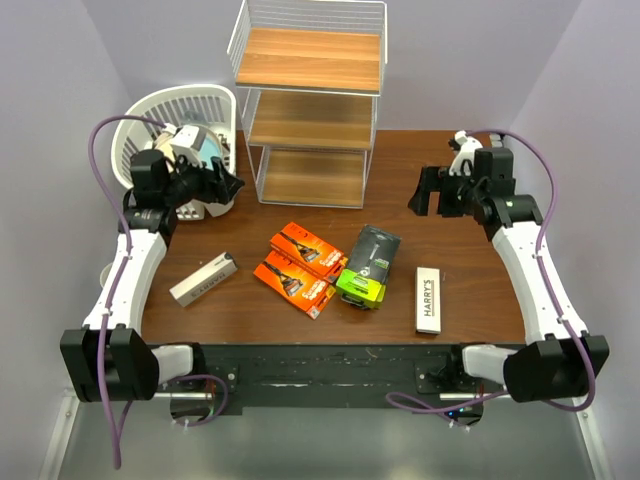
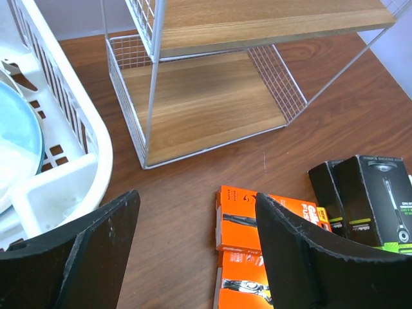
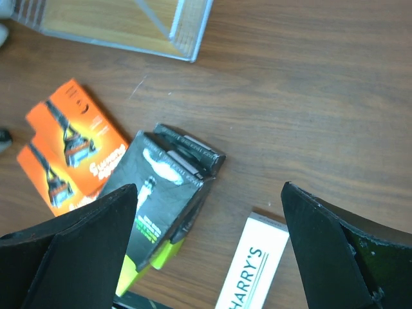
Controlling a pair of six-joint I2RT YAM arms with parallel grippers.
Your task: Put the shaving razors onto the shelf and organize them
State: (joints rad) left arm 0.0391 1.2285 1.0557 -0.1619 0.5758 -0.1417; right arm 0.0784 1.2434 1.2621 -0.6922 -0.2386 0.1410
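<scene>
The shelf point(image 1: 310, 100), white wire with three brown boards, stands at the back centre with bare boards. Two orange boxes point(image 1: 300, 265) lie side by side mid-table. Two black-and-lime packs point(image 1: 368, 262) lie stacked just right of them. The HARRY'S white box point(image 1: 429, 300) lies to the right, the other white box point(image 1: 203, 278) to the left. My left gripper point(image 1: 222, 188) is open and empty by the basket. In the left wrist view it point(image 2: 196, 206) hovers behind and left of the orange boxes point(image 2: 241, 219). My right gripper point(image 1: 427, 195) is open and empty. In the right wrist view it point(image 3: 207, 193) is above bare table behind the HARRY'S box point(image 3: 254, 270).
A white slatted basket point(image 1: 215, 105) stands at the back left beside the shelf, holding a light-blue plate and other items. The basket point(image 2: 71, 141) fills the left of the left wrist view. Purple walls close in the table on three sides.
</scene>
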